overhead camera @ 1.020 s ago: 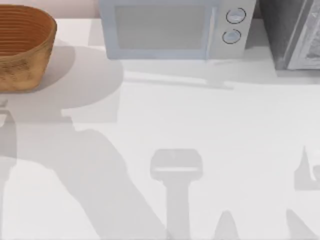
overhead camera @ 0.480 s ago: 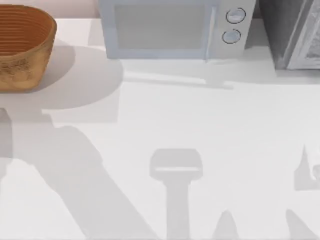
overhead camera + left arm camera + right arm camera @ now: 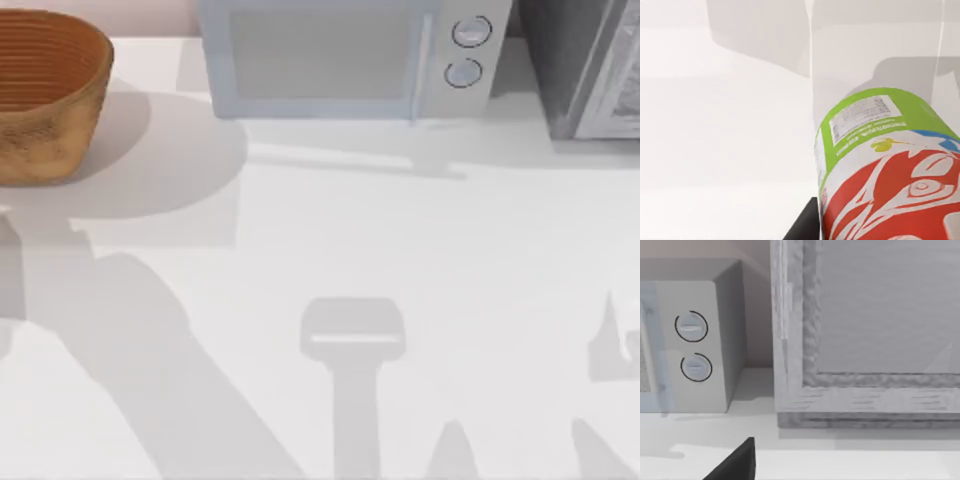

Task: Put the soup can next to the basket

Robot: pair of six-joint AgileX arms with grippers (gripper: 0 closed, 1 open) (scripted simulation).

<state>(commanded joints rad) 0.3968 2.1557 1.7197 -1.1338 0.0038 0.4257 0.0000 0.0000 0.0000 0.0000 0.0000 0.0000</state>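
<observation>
The soup can (image 3: 885,170) looms close in the left wrist view, its green band toward the table and its red label with white figures nearer the camera. A dark finger (image 3: 804,229) of my left gripper lies against its side, so the gripper is shut on the can. The can hangs above the white table. The woven basket (image 3: 45,95), tan outside and ribbed orange inside, stands at the table's far left corner in the top view. A dark edge of my right gripper (image 3: 735,465) shows in the right wrist view, facing the back right corner.
A pale microwave (image 3: 345,55) with two round knobs stands at the back middle. A grey box-like cabinet (image 3: 590,65) stands at the back right. The white table (image 3: 400,240) between them and the front carries only arm shadows.
The left arm's shadow on the table has slid toward the left edge. The basket, microwave and right-side shadows have not moved.
</observation>
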